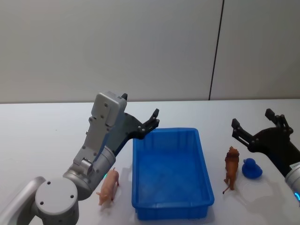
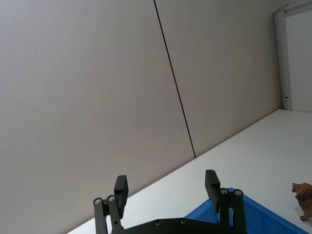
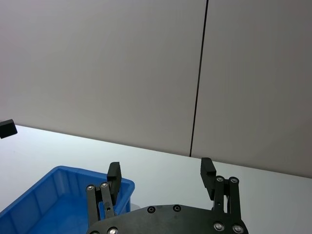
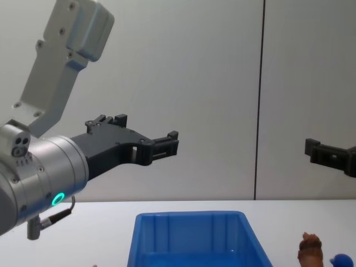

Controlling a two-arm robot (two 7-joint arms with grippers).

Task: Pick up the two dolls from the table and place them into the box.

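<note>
A plain white table [image 1: 47, 131] runs back to a pale grey wall [image 1: 117, 47] split by one dark vertical seam [image 1: 216, 47]. The blue box [image 1: 164, 131] sits mid-table with its long sides running away from the robot. The pinkish doll [image 1: 108, 186] stands on the table just beside the box's left wall. The reddish-brown doll [image 1: 230, 169] stands just beside its right wall, with a small blue toy [image 1: 251, 168] near its outer side. The left gripper [image 1: 151, 123] hangs in the air over the box's far left corner, jaws spread and holding nothing; the pinkish doll lies well below it, back toward the arm's base. The right gripper [image 1: 255, 125] hovers above and beyond the reddish-brown doll, jaws likewise spread and empty, clear of both toys.
</note>
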